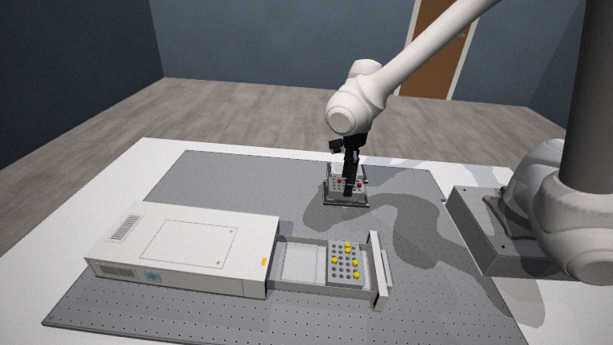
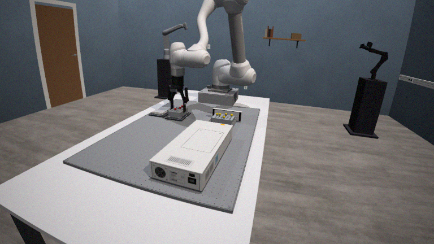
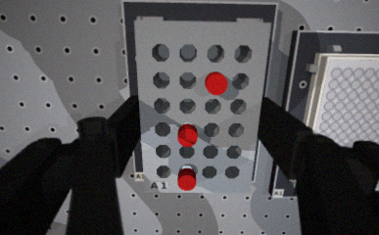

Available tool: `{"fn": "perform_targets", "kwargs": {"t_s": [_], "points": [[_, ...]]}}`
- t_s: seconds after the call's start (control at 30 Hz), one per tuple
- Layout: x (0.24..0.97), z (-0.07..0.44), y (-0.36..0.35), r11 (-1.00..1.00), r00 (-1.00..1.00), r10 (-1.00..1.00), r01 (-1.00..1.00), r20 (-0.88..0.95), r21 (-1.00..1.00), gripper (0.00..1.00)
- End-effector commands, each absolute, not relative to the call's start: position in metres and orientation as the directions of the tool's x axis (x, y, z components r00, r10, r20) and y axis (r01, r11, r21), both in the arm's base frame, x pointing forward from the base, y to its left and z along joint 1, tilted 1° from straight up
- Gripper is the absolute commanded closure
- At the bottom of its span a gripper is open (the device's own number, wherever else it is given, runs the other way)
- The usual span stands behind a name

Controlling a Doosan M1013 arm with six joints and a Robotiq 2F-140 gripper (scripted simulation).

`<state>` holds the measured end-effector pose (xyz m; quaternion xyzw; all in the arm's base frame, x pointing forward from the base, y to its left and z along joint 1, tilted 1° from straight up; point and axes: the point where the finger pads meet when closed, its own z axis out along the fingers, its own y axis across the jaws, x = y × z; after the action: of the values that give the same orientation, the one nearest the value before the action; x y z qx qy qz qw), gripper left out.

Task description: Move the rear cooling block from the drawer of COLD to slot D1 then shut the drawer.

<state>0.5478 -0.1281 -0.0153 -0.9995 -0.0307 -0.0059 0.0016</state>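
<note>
Fingers [image 1: 348, 177] [image 2: 186, 95]: one pair, black, clamped on the long sides of the rear cooling block [image 1: 333, 191] [image 2: 176, 113] [image 3: 201, 34].

Rear block: grey, four bores by six, at deck slot D1 [image 1: 330, 203] [image 2: 181, 118] [image 3: 131, 54], within its dark frame as seen from the wrist; whether fully seated cannot be told. Contents: three red tubes [image 3: 215, 83], standing in separate bores. Marking: "A1" at one corner; a small "A1" tag on the slot frame beside it.

Deck slot D2 [image 1: 328, 172] [image 2: 152, 114] [image 3: 301, 59]: adjoining D1, holding a white plate [image 1: 336, 169] [image 2: 158, 112] [image 3: 362, 108] patterned with circles; frame tag small, its lettering hard to read.

Drawer [image 1: 298, 284] [image 2: 238, 116]: open, rear place vacant. Front block [image 1: 346, 281] [image 2: 224, 121] at the handle end, with five yellow tubes [image 1: 334, 259] [image 2: 225, 114].

Cooler COLD [image 1: 180, 241] [image 2: 198, 142]: white case; orange lamp [image 1: 263, 261] [image 2: 222, 124] lit; blue sticker [image 1: 152, 275] [image 2: 216, 158] on one side, illegible; rear panel [image 2: 174, 175] with fan grille, sockets and a label too small to read.
</note>
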Motion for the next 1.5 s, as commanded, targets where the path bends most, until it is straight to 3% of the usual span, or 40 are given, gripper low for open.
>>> {"fn": "perform_targets", "kwargs": {"t_s": [0.0,0.3,1.47], "points": [[0.5493,-0.0164,-0.1242,-0.998,0.998,0.059,0.059,0.014,-0.008,0.9],[0.5493,-0.0164,-0.1242,-0.998,0.998,0.059,0.059,0.014,-0.008,0.83],[0.5493,-0.0164,-0.1242,-0.998,0.998,0.059,0.059,0.014,-0.008,0.36]]}}
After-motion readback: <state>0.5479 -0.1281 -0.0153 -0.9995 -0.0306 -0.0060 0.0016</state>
